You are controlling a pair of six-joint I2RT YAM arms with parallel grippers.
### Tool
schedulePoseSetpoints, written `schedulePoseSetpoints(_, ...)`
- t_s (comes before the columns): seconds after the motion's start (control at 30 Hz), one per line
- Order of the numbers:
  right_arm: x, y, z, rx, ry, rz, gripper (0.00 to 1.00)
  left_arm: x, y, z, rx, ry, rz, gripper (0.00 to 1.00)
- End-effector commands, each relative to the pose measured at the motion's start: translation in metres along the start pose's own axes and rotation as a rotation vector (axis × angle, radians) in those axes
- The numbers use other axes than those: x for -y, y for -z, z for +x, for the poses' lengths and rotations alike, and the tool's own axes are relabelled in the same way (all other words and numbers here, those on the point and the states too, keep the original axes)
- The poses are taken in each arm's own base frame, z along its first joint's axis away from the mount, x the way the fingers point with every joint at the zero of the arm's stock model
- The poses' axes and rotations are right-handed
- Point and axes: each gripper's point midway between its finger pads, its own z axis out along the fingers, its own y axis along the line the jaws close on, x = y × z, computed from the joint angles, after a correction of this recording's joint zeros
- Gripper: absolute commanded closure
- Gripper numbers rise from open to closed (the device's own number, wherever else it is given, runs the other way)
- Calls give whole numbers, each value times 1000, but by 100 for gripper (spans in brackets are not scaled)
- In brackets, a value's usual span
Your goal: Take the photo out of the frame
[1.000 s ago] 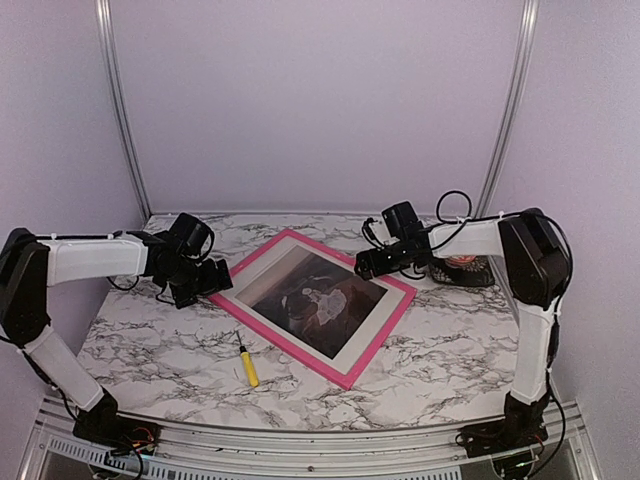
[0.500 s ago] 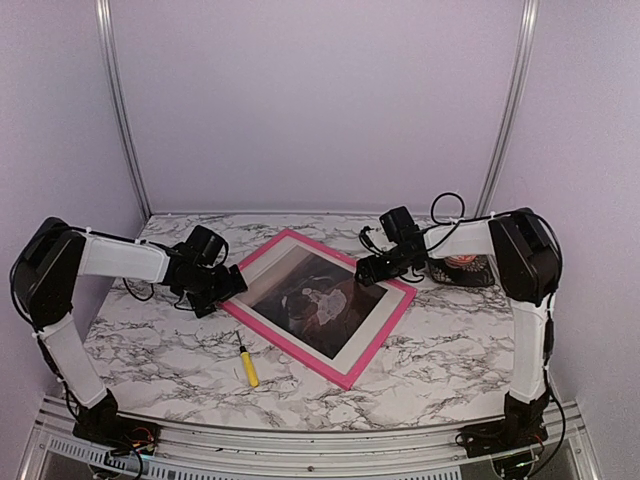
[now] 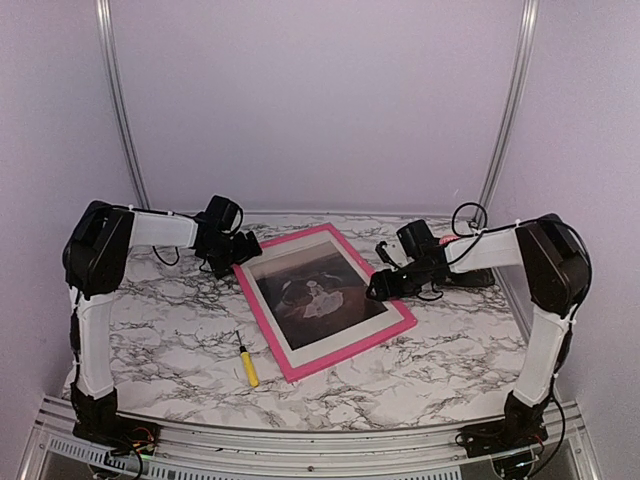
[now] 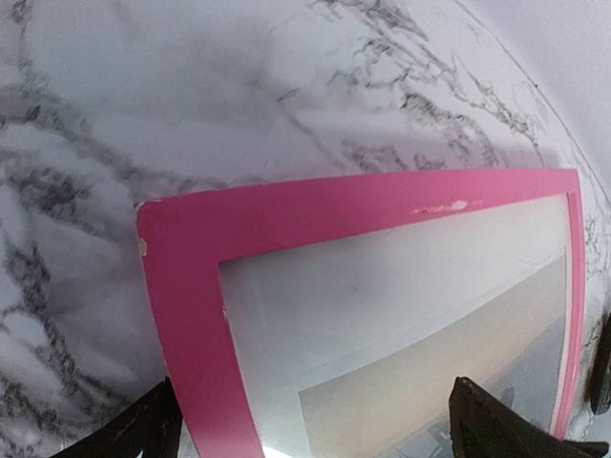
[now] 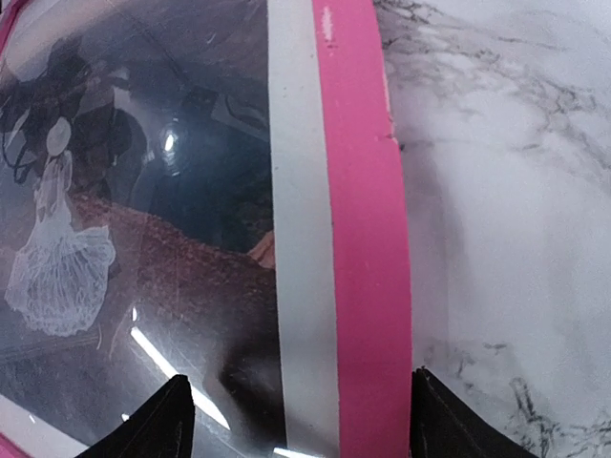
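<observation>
The pink frame (image 3: 296, 364) lies flat on the marble table, face up, with the photo (image 3: 312, 290) behind glass inside a white mat. My left gripper (image 3: 243, 248) is open at the frame's far left corner; in the left wrist view (image 4: 315, 429) its fingertips (image 4: 134, 434) straddle the pink corner (image 4: 172, 286). My right gripper (image 3: 378, 288) is open at the frame's right edge; in the right wrist view (image 5: 301, 420) its fingertips (image 5: 158, 420) straddle the pink border (image 5: 368, 239) and mat. The photo's white figure (image 5: 57, 258) shows there.
A yellow-handled tool (image 3: 246, 364) lies on the table near the frame's front left corner. A dark object (image 3: 475, 277) sits at the back right behind my right arm. Walls close in the back and both sides.
The frame has turned clockwise on the table. My left gripper has moved back and right to the frame's far corner. My right gripper has shifted right and nearer along the right edge.
</observation>
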Motion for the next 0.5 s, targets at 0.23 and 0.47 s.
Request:
schedulePoseSetpoints(0.23, -38, 38, 38, 10, -123, -74, 25, 58, -28, -15, -106, -191, 113, 1)
schedulePoseSetpoints(0.47, -39, 46, 44, 16, -155, -84, 25, 52, 8, -8, -91, -279, 36, 1)
